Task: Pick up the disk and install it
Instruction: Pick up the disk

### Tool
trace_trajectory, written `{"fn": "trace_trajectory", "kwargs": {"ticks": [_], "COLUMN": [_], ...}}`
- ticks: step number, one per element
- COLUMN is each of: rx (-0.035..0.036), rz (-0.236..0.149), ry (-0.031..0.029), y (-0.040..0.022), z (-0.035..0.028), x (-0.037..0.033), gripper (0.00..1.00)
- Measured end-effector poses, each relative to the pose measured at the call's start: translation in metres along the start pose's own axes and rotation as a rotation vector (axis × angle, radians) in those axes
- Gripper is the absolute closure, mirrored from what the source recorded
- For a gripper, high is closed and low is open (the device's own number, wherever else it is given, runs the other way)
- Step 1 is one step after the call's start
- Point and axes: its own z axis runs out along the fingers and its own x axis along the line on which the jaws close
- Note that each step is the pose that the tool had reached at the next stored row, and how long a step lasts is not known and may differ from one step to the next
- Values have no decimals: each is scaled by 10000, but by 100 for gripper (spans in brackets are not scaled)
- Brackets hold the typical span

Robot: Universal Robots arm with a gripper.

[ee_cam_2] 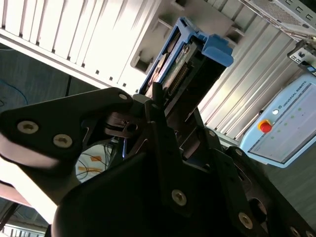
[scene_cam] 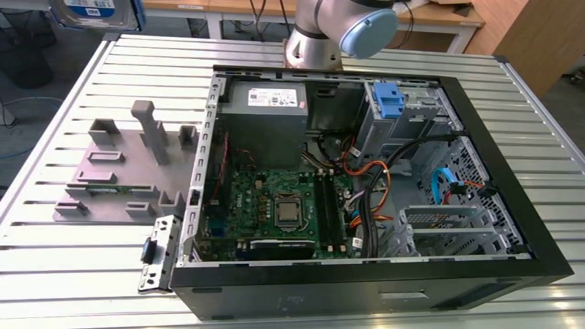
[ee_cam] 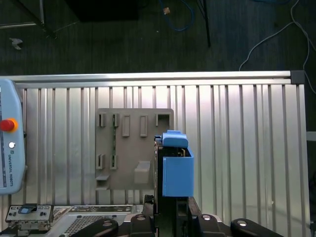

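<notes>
Disk [ee_cam_2: 200, 49] is clamped edge-on in the black hand [ee_cam_2: 162, 102], which is clenched on it in the second wrist view, and the blue bracket sticks out past the grip. In the first wrist view the hand [ee_cam: 173, 210] holds the disk [ee_cam: 176, 173] in the air over the ribbed metal counter [ee_cam: 237, 148]. A grey fixture [ee_cam: 128, 148] lies on the counter beneath and just beside it. A pendant [ee_cam: 10, 143] with a red button sits by the counter's edge.

In the exterior view the disk [scene_cam: 92, 10] hangs high above the counter's [scene_cam: 64, 274] far corner on the exterior view's left. It is well apart from the open case [scene_cam: 512, 205], which lies on its side with its board showing. The fixture [scene_cam: 119, 171] rests on the counter to the exterior view's left of the case. The arm [scene_cam: 338, 27] rises behind the case, and dark floor lies beyond.
</notes>
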Motion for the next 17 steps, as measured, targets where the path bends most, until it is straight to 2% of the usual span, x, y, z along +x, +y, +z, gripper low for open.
{"fn": "trace_trajectory", "kwargs": {"ticks": [13, 17], "rx": [0, -1], "rz": [0, -1], "ry": [0, 1], "y": [-525, -662], "z": [99, 118], "x": [-17, -21], "gripper": [65, 65]}}
